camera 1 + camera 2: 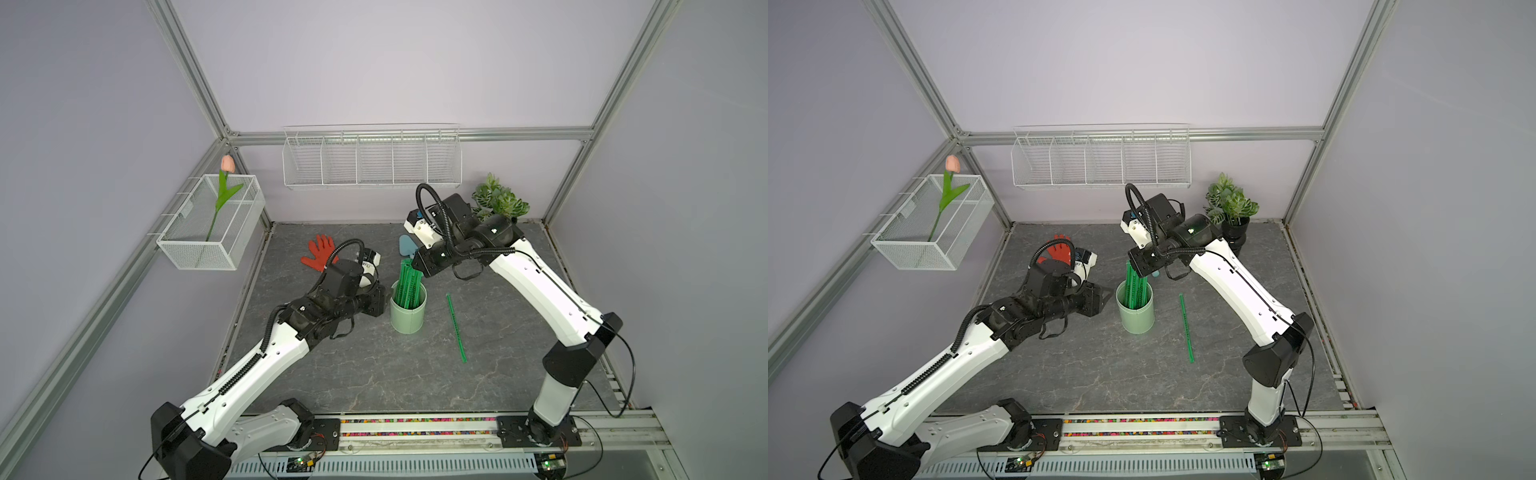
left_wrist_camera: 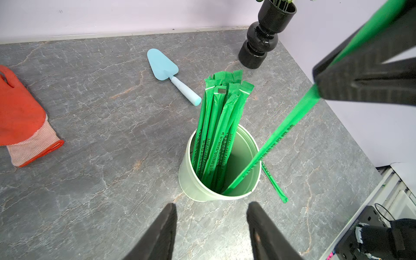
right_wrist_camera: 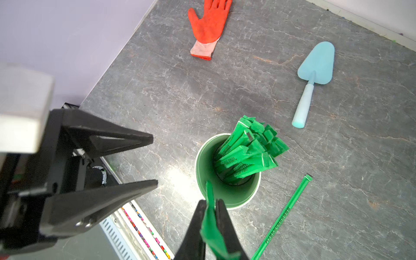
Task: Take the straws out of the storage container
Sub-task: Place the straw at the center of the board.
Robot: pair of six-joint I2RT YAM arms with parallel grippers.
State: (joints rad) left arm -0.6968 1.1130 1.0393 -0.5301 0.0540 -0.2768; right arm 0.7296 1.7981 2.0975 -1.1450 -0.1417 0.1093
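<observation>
Right gripper point(image 3: 211, 202) pinches one straw point(image 2: 270, 144) angled into the storage container point(image 1: 407, 322); left gripper point(image 2: 212, 204) waits half-open, empty, beside it.

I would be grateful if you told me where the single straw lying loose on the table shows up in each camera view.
In a top view: the loose straw lies flat on the table, right of the mint cup.
In a top view: the same, loose straw right of the mint cup.
Left wrist: loose straw right of the mint cup, partly hidden by it.
Right wrist: loose straw beside the mint cup.
Shared landmark: the mint cup.
</observation>
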